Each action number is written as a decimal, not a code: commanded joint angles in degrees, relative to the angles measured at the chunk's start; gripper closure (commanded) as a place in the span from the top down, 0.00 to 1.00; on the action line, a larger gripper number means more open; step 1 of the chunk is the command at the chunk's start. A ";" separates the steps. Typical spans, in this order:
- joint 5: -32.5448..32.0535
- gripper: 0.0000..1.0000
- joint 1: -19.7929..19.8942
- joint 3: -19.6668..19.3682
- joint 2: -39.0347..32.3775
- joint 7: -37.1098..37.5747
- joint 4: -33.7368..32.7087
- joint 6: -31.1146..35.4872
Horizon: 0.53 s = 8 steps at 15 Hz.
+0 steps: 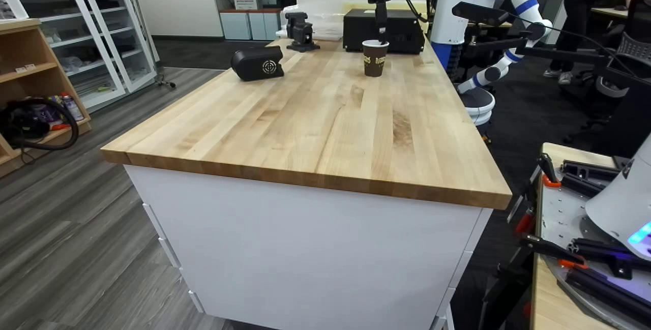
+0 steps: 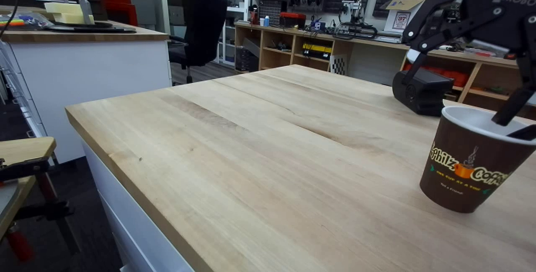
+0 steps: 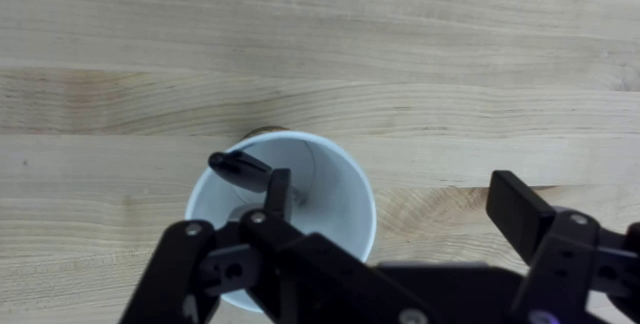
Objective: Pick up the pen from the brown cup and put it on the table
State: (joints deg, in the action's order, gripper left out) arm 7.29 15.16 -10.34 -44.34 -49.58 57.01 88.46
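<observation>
The brown cup [image 1: 374,63] stands upright on the wooden table [image 1: 305,116]. It also shows in an exterior view [image 2: 465,171], and its white inside shows in the wrist view [image 3: 340,199]. The dark pen [image 3: 240,169] leans in the cup, its end over the rim at upper left in the wrist view; its end also shows at the rim in an exterior view [image 2: 524,133]. My gripper [image 3: 392,179] is open and empty. One finger is at the cup's mouth, beside the pen, and hides its lower part. The other finger is outside the cup.
A black boxy device [image 2: 423,91] lies on the table beyond the cup; it also shows in an exterior view [image 1: 257,63]. A black vise-like tool [image 1: 301,32] and a large black box [image 1: 407,32] stand at the table's far end. A white-and-blue arm [image 1: 526,4] stands beside the table.
</observation>
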 commanded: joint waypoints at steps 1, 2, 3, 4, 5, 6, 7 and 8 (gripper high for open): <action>-1.41 1.00 -1.40 -0.65 0.73 1.97 0.85 -0.41; -1.88 1.00 -1.66 -0.84 0.95 1.90 0.89 -0.40; -2.76 1.00 -2.07 -1.13 1.34 1.71 1.17 0.42; -3.30 1.00 -2.18 -1.14 1.54 1.46 1.29 1.00; -4.11 1.00 -2.45 -1.30 1.96 1.38 1.59 1.83; -4.98 1.00 -2.65 -1.53 2.08 1.64 1.58 2.01; -5.71 1.00 -2.85 -1.74 2.19 2.01 1.52 2.03; -6.20 1.00 -2.90 -1.84 2.26 1.89 1.65 2.01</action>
State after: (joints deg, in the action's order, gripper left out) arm 3.12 13.46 -10.95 -43.95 -49.19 56.92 89.56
